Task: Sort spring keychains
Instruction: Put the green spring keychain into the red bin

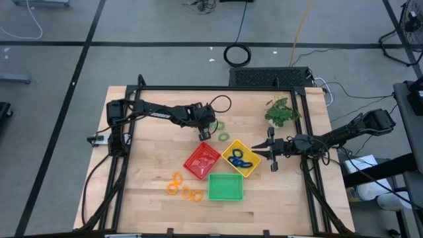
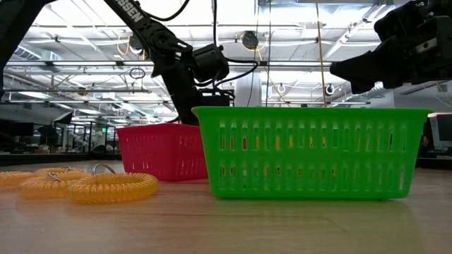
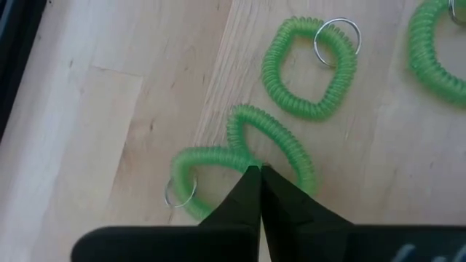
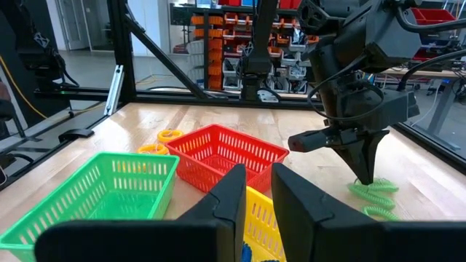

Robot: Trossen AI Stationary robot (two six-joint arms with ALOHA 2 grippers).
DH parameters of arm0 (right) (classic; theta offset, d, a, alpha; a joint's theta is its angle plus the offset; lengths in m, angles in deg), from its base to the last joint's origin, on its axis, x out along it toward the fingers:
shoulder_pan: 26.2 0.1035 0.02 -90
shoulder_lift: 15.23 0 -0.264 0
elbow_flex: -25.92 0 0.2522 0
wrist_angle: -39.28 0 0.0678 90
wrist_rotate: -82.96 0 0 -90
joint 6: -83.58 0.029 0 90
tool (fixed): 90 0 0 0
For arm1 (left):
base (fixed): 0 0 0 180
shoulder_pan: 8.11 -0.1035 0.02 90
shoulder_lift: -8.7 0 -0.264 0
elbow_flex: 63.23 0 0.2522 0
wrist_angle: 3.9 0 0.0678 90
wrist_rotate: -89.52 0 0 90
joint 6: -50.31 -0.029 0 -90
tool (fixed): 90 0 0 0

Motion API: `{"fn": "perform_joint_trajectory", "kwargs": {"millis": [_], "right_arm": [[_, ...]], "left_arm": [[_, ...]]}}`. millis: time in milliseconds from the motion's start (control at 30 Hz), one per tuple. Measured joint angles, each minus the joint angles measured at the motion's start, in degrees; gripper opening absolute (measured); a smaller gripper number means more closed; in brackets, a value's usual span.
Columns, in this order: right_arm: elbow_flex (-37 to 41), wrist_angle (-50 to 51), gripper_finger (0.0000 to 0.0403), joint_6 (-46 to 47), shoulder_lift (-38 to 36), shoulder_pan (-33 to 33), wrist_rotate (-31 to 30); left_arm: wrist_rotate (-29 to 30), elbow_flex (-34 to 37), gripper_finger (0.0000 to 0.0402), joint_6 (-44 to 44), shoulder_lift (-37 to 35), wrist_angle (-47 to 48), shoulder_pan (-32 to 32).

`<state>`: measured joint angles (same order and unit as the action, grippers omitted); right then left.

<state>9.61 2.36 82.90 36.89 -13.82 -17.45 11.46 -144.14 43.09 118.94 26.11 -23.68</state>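
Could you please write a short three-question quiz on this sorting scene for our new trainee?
1. True or false: the left gripper has its jaws closed on a green spring keychain.
2. Which tray holds the blue spring keychains? A) the red tray B) the yellow tray C) the green tray
3. Fill in: the orange spring keychains lie on the ____, not in a tray.

Key
1. True: the left wrist view shows the jaws pinched on its coil.
2. B.
3. Table, beside the green tray. The right gripper hangs next to the yellow tray.
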Motion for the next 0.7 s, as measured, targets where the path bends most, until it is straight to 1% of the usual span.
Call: {"fn": "perform_joint_trajectory", "kwargs": {"millis": [367, 433, 600, 700], "right_arm": [[0.0, 0.0, 0.0057, 0.0, 0.0, 0.0, 0.0], [0.0, 0.0, 0.0057, 0.0, 0.0, 0.0, 0.0], [0.0, 0.0, 0.0057, 0.0, 0.0, 0.0, 0.0], [0.0, 0.0, 0.0057, 0.0, 0.0, 0.0, 0.0]], "left_arm": [[0.2, 0.0, 0.0003, -1.3, -0.2, 0.3, 0.1], [1.1, 0.0, 0.0002, -1.6, -0.7, 0.8, 0.4], [3.5, 0.0, 0.0002, -1.9, -3.9, 1.6, 1.0], [3.6, 0.0, 0.0002, -1.7, -6.2, 2.6, 1.1]]}}
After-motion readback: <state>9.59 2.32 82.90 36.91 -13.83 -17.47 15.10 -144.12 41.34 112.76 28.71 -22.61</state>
